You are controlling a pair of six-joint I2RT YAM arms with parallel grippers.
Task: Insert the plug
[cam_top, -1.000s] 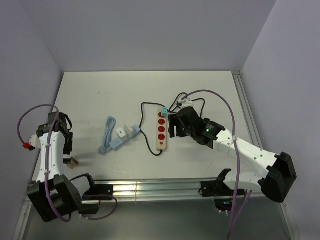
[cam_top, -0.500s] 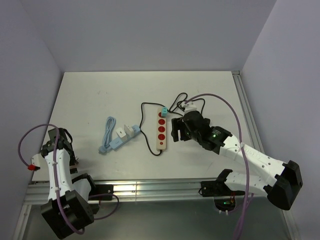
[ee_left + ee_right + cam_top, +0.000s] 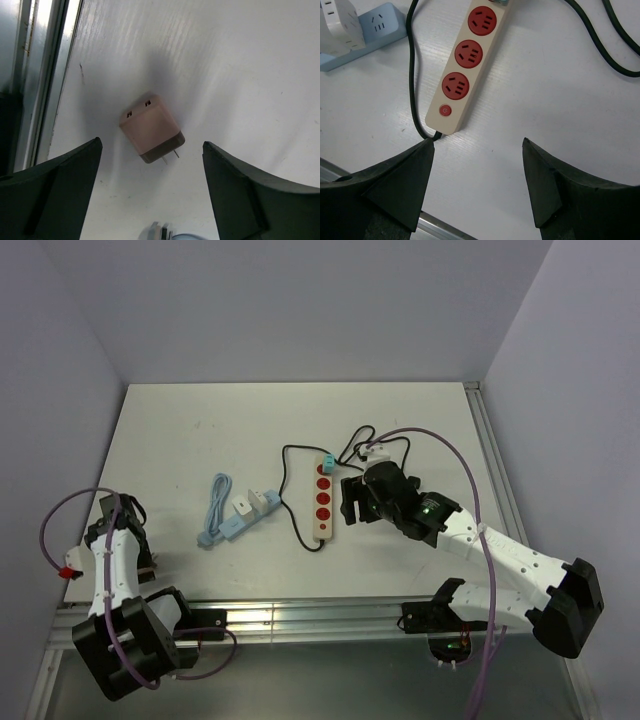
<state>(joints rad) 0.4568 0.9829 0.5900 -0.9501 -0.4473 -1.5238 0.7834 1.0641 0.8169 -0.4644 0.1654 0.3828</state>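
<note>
Left wrist view shows the small pinkish-beige square plug (image 3: 151,129) lying prongs-out on the white table (image 3: 240,60), between the left gripper's (image 3: 151,150) spread, empty fingers and touching neither. The right gripper (image 3: 476,150), likewise released and holding nothing, hovers just off the switch end of the cream power strip with red sockets (image 3: 467,65).

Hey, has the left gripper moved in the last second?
Yes. In the top view the left gripper has dropped back toward the near rail, ending over the brown plug.
</note>
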